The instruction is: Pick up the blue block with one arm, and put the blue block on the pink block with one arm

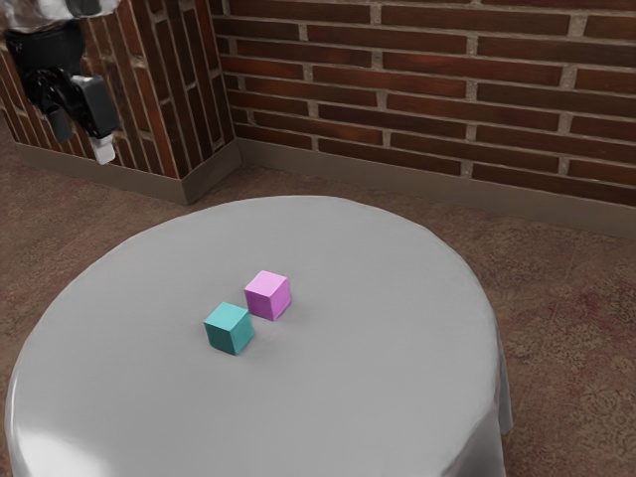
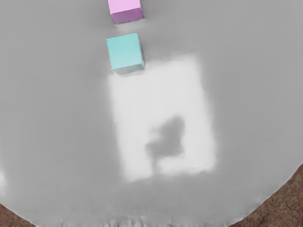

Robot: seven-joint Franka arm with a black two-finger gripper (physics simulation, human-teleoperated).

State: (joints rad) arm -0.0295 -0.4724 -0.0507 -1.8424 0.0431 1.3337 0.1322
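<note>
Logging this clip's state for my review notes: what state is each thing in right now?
blue block: resting flat on the table, ungrasped, close beside the pink block with a small gap.
pink block: resting flat on the table, nothing on top.
end effector: high above the table, far from both blocks.

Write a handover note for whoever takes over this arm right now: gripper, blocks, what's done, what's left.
Gripper: open, empty, raised at the exterior view's upper left, well away from both blocks.
Blue block: sitting on the white table, not grasped.
Pink block: on the table right beside the blue block, a narrow gap between them.
Done: nothing yet.
Left: reach down, grasp the blue block, lift it and set it on the pink block.
</note>
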